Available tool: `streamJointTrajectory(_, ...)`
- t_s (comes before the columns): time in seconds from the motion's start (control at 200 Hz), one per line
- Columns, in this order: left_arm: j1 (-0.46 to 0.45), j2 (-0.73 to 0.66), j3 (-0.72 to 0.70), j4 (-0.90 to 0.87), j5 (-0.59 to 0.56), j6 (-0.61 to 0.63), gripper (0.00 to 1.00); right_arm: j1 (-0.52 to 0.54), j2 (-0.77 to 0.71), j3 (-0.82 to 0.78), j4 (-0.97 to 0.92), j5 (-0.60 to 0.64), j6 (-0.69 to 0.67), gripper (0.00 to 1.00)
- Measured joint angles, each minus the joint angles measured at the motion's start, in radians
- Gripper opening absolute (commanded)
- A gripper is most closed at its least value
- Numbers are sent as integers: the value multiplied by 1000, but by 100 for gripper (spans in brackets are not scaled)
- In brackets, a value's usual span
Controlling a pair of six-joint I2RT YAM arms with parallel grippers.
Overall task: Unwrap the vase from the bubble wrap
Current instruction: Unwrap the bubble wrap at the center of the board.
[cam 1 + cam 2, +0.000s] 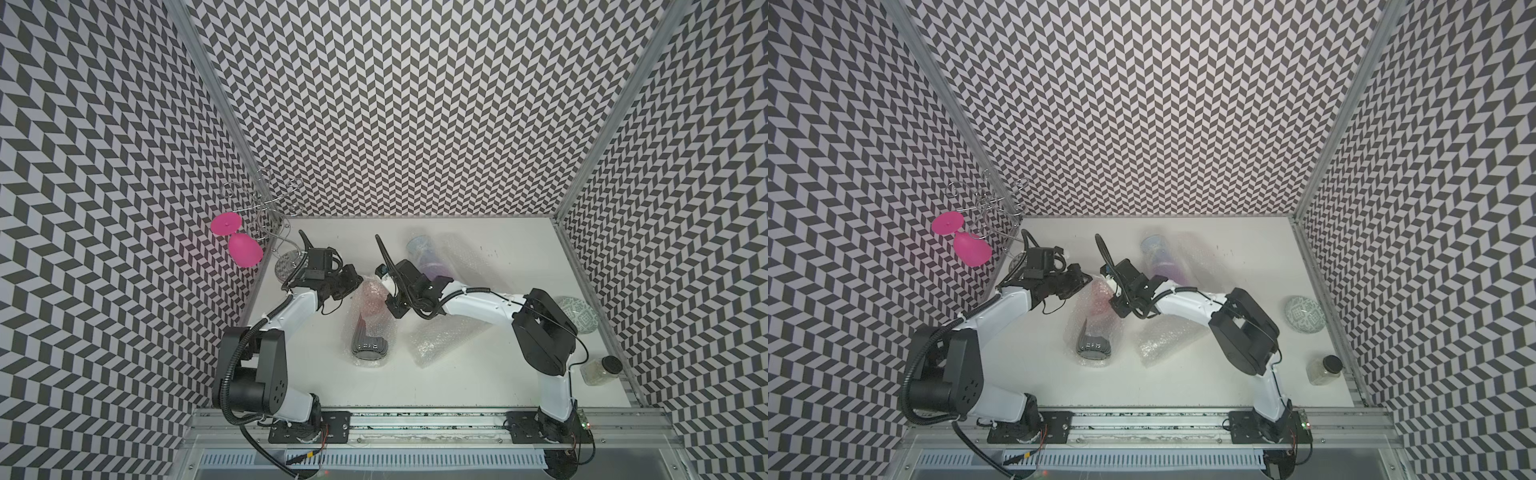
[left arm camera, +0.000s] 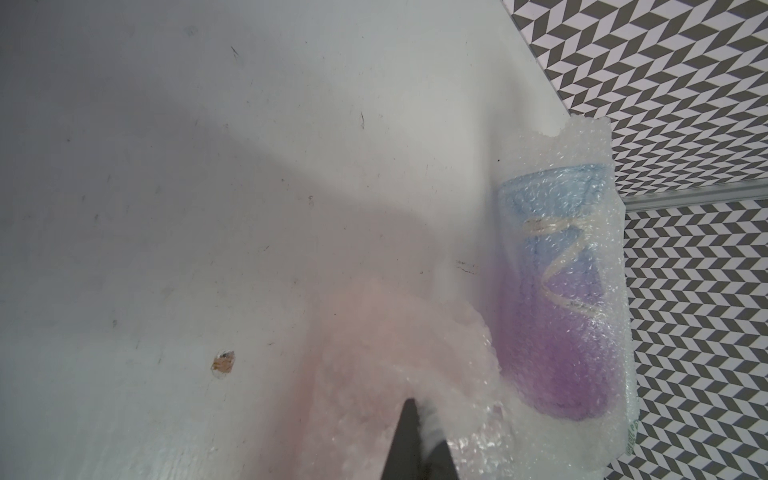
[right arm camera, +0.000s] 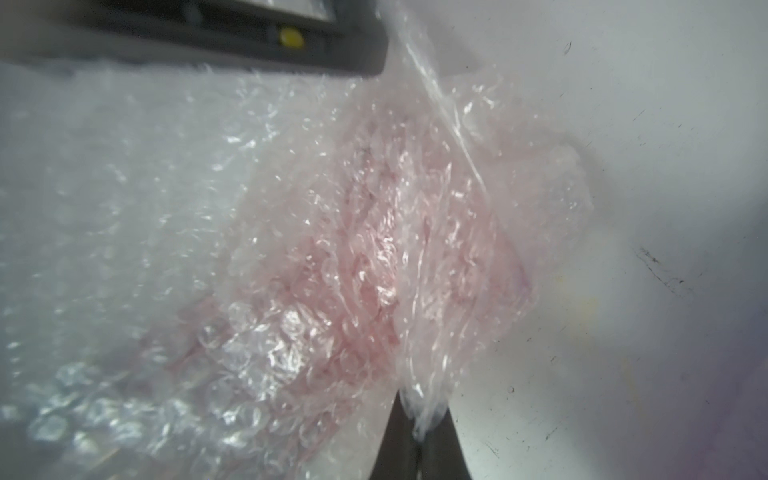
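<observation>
A vase [image 1: 369, 347] lies mid-table in both top views, with a dark ribbed end toward the front and a pinkish far end. It is still rolled in clear bubble wrap [image 1: 368, 316] [image 1: 1092, 320]. My left gripper [image 1: 358, 283] [image 2: 419, 419] is shut on the wrap's far edge. The right gripper [image 1: 388, 305] [image 3: 420, 419] pinches a fold of the same wrap [image 3: 353, 270] from the right side. Both wrist views show film squeezed between the closed fingertips. The pink part shows only as a blur through the bubbles [image 2: 374, 353].
A second wrapped vase [image 1: 428, 259] [image 2: 561, 291], blue and purple, lies behind the right gripper. A loose bubble sheet [image 1: 440, 336] lies under the right forearm. A pink glass [image 1: 239, 245] hangs on a wire rack at the back left. At the right stand a patterned bowl [image 1: 579, 313] and a jar [image 1: 602, 370].
</observation>
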Motion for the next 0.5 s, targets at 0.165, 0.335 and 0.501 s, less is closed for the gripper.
streamJointTrajectory(0.165,-39,0,31,-61,-53,105,11,0,-11,-31,27,-7,0,0)
streamJointTrajectory(0.335,-115,-11,56,-93,-141,192,19,-3,-41,-44,-2,-52,8,21)
streamJointTrajectory(0.501,-122,-51,34,-102,-180,209,18,-31,-48,-39,-6,-154,52,37)
